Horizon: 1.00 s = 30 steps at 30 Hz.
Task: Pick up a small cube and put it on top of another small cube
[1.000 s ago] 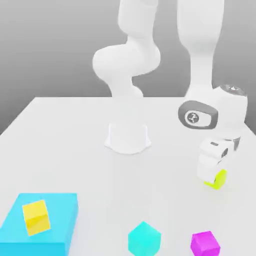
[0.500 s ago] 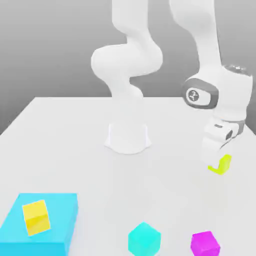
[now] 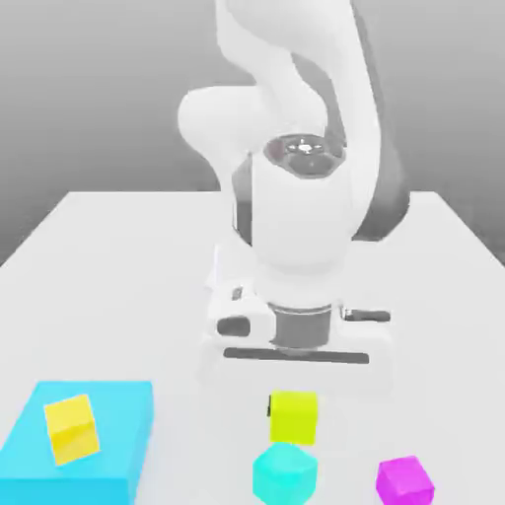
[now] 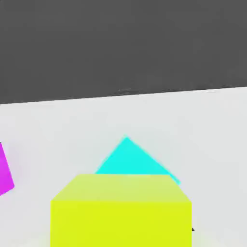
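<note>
tool (image 3: 292, 395) clamped on the lime cube (image 3: 294, 416), held in the air just above the teal cube (image 3: 284, 472). at 3 o'clock of that sits a magenta cube (image 3: 404, 480), on the white surface (image 3: 118, 276).

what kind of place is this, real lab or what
Most likely a simulated tabletop test scene, not a real lab: a plain white table, a blank grey backdrop, and flat-coloured blocks such as the lime cube and teal cube.
</note>
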Each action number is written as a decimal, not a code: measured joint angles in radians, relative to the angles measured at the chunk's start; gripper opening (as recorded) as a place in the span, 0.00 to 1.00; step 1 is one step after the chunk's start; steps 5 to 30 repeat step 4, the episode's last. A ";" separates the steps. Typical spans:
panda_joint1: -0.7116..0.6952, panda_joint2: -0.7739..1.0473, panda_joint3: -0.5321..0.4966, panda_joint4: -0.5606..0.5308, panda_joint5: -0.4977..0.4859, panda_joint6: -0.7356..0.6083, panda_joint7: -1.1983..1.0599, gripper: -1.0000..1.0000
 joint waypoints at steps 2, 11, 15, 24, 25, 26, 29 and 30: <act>0.002 0.023 -0.004 0.001 -0.006 0.022 0.005 1.00; 0.002 0.023 -0.004 0.001 -0.006 0.022 0.005 1.00; 0.002 0.023 -0.004 0.001 -0.006 0.022 0.005 1.00; 0.002 0.023 -0.004 0.001 -0.006 0.022 0.005 1.00; 0.002 0.023 -0.004 0.001 -0.006 0.022 0.005 1.00; 0.002 0.023 -0.004 0.001 -0.006 0.022 0.005 1.00; 0.002 0.023 -0.004 0.001 -0.006 0.022 0.005 1.00; 0.002 0.023 -0.004 0.001 -0.006 0.022 0.005 1.00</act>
